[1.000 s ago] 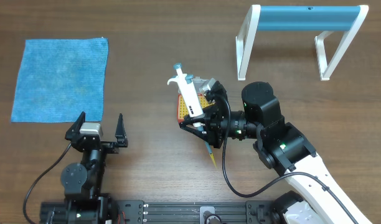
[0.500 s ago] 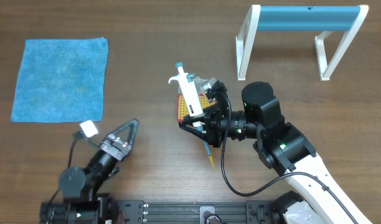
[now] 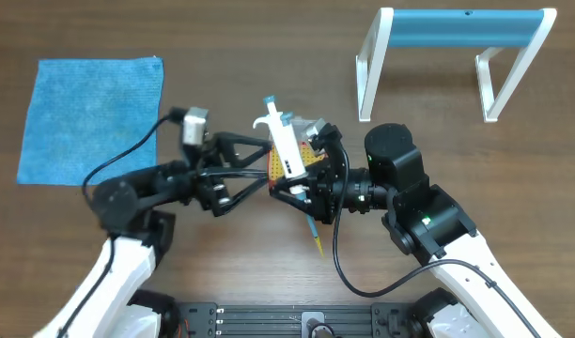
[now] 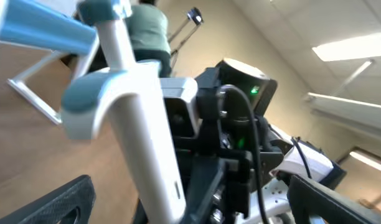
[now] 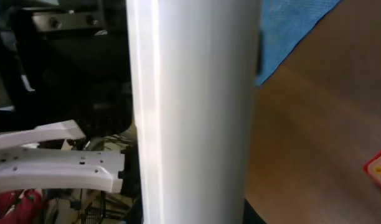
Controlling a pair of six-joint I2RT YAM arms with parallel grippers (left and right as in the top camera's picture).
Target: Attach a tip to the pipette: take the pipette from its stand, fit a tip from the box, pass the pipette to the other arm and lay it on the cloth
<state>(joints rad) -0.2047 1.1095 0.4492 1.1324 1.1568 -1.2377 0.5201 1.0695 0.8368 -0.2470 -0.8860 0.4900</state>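
My right gripper (image 3: 302,183) is shut on the white pipette (image 3: 284,143) and holds it tilted above the table's middle. The pipette's blue head points toward the far side, and a yellow tip (image 3: 318,239) sits on its near end. My left gripper (image 3: 267,165) has come in from the left and stands open, its fingertips just short of the pipette body (image 4: 147,143), not closed on it. In the right wrist view the pipette barrel (image 5: 190,112) stands close up. The blue cloth (image 3: 90,122) lies flat at the far left.
A red tip box (image 3: 304,153) with yellow tips lies on the table under the pipette. The white stand with a blue bar (image 3: 457,30) is at the far right. Bare wooden table lies between the cloth and the grippers.
My left arm swung up from its rest at the near left and reached right, bringing its open gripper close to the pipette. The right arm and pipette stayed still.
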